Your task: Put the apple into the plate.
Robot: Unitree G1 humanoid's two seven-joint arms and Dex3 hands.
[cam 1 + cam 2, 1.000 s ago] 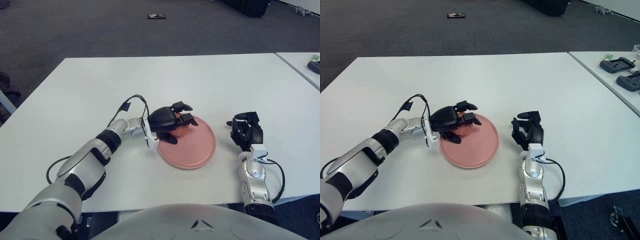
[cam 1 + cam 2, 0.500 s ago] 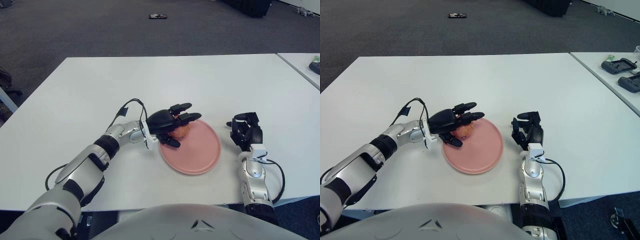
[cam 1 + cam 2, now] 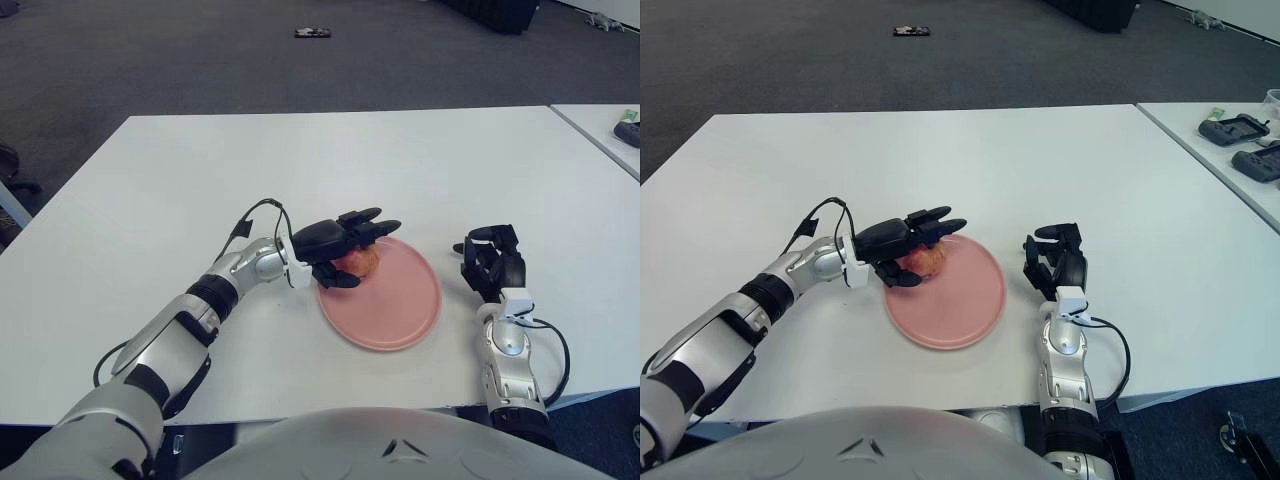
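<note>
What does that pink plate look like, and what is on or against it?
The plate is round, flat, salmon pink, smooth and matte like plastic, with a low rim. It lies level on the white table. An apple sits near its left rim, mostly covered by the left hand, fingers spread above it. The right hand shows just right, apart from it.

Stereo head pair, both eyes looking forward and down, white table close below, floor beyond, near-identical overlap, right eye shifted slightly, side table fuller there
</note>
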